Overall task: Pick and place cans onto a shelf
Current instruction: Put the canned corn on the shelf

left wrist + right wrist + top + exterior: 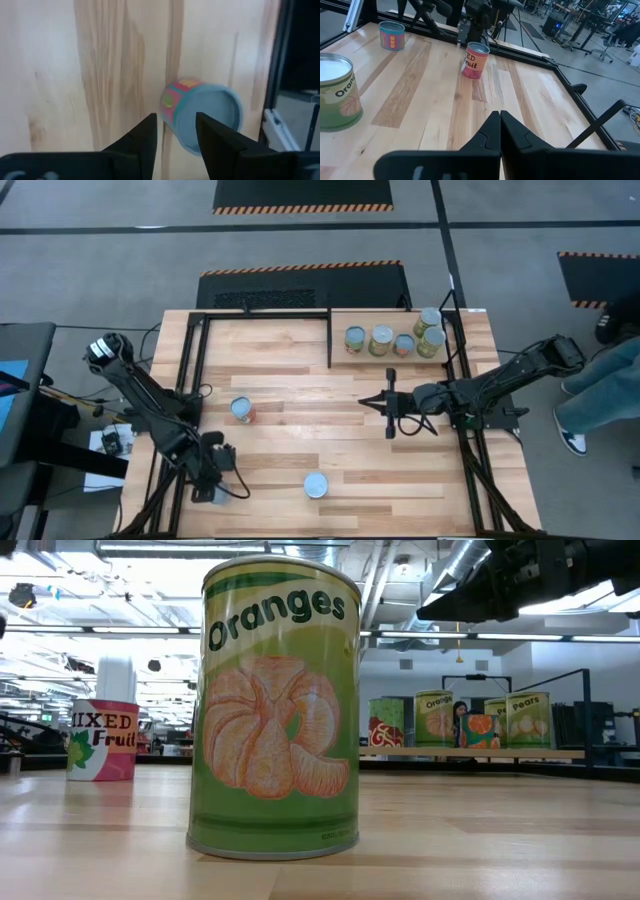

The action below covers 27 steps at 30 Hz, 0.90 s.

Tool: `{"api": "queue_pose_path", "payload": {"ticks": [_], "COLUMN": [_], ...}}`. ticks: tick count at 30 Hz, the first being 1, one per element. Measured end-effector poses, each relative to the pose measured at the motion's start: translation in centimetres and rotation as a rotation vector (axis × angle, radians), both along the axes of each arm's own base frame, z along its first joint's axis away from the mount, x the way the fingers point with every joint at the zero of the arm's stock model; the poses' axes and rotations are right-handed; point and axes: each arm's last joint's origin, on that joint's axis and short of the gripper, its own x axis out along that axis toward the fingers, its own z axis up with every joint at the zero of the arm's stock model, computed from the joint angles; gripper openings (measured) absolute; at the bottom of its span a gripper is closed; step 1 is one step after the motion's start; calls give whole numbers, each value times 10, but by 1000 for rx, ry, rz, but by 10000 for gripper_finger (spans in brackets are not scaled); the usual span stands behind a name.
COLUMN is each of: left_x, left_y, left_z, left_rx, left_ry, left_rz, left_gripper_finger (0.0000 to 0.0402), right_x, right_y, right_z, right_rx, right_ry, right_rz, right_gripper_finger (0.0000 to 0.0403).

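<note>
My left gripper is open near the table's near left corner and points down. A can with a pale blue top and a pink-turquoise label stands on the table below it, beyond the fingertips. My right gripper is shut and empty above mid-table, pointing toward the table's left. An Oranges can stands near the near edge. A red Mixed Fruit can stands left of centre. The plywood shelf at the far right bears several cans.
Black frame bars edge the shelf and run along the table's left side and right side. A person's legs show beyond the table's right edge. Bare planks lie between the two grippers.
</note>
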Motion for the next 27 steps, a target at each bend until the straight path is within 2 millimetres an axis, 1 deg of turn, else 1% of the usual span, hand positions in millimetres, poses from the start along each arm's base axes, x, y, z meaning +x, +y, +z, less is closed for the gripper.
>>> {"api": "queue_pose_path", "payload": {"ticks": [3, 7, 10, 13, 17, 19, 22, 24, 27], "left_x": [2, 6, 7, 8, 9, 11, 19, 30, 50], "left_y": [-3, -9, -11, -12, -12, -11, -6, -1, 13], "left_z": [-10, -19, -24, -25, -24, -23, -18, -6, 13], "left_rx": [19, 29, 31, 24, 6, -18, -19, -18, 21], "left_ry": [36, 37, 64, 77, 82, 90, 67, 5, -69], "left_rz": [-17, -59, -71, -77, -97, -107, -119, -108, -63], "left_gripper_finger": [122, 121, 112, 83, 19, 9, 4, 2, 2], "right_x": [0, 0, 0, 0, 0, 0, 0, 0, 0], "right_y": [0, 0, 0, 0, 0, 0, 0, 0, 0], "right_z": [0, 0, 0, 0, 0, 0, 0, 0, 0], "right_rx": [0, 0, 0, 0, 1, 2, 2, 2, 2], "right_ry": [2, 2, 1, 1, 1, 1, 0, 1, 0], "right_rz": [0, 0, 0, 0, 0, 0, 0, 0, -1], "right_gripper_finger": [13, 13, 13, 13, 14, 14, 14, 14, 14]}}
